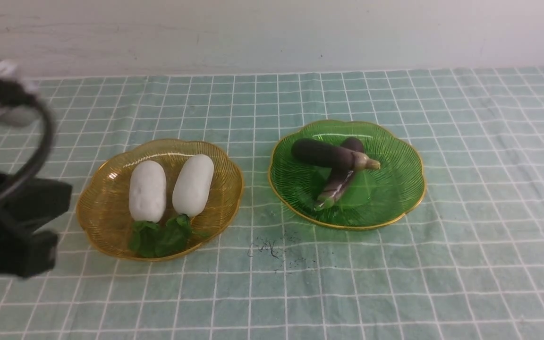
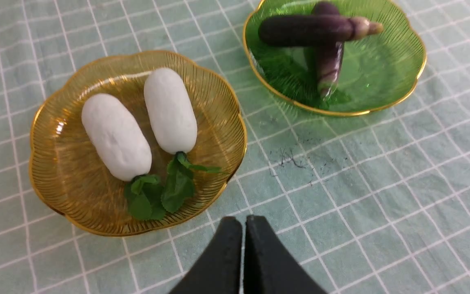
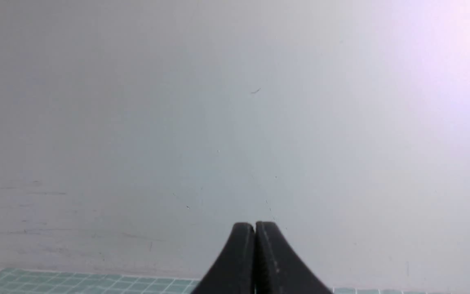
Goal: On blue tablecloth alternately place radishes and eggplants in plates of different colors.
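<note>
Two white radishes (image 1: 148, 190) (image 1: 193, 184) lie side by side in the amber plate (image 1: 97, 208), leafy tops toward me. Two dark purple eggplants (image 1: 321, 153) (image 1: 340, 182) lie crossed in the green plate (image 1: 395, 184). Both plates rest on the blue tablecloth (image 1: 465, 264). My left gripper (image 2: 243, 220) is shut and empty, hovering near the amber plate (image 2: 47, 171), whose radishes (image 2: 116, 136) (image 2: 170, 110) show in the left wrist view. In the front view the left arm (image 1: 12, 222) sits at the left edge. My right gripper (image 3: 255, 225) is shut, empty, raised and facing the wall.
A small dark smudge (image 1: 269, 248) marks the cloth between the plates, toward me. A pale wall (image 1: 272, 33) runs along the far edge of the table. The cloth has slight creases.
</note>
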`<move>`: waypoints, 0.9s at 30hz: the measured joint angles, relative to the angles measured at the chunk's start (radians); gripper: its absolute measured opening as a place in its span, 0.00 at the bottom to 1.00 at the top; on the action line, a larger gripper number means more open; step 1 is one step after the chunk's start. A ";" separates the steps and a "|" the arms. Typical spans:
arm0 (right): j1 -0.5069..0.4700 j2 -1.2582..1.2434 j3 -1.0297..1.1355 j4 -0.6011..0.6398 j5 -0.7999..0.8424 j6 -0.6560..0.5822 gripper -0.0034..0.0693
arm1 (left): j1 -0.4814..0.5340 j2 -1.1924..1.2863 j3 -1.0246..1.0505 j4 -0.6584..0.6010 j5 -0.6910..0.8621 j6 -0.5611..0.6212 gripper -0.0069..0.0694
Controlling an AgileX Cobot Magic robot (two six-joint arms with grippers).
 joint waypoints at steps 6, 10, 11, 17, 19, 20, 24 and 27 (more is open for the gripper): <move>0.000 0.000 0.000 0.000 0.040 0.000 0.03 | 0.000 -0.318 0.216 -0.001 -0.113 -0.001 0.08; 0.000 0.000 0.000 0.000 0.042 0.000 0.03 | 0.000 -0.453 0.284 -0.004 -0.125 -0.001 0.08; 0.000 0.000 0.000 0.000 0.042 0.000 0.03 | 0.000 -0.459 0.286 -0.004 -0.125 -0.001 0.08; 0.000 0.000 0.000 0.000 0.045 0.000 0.03 | 0.000 -0.565 0.333 -0.003 -0.125 -0.001 0.08; 0.000 0.000 0.000 0.000 0.046 0.000 0.03 | 0.000 -0.571 0.333 0.003 -0.126 -0.001 0.08; 0.000 0.000 0.000 0.000 0.047 0.000 0.03 | 0.000 -0.571 0.333 0.009 -0.126 -0.001 0.08; 0.000 0.000 0.000 0.000 0.048 0.000 0.03 | 0.000 -0.572 0.342 0.034 -0.130 -0.001 0.08; 0.000 0.000 0.000 0.000 0.049 0.000 0.03 | 0.003 -0.583 0.377 0.061 -0.169 -0.001 0.08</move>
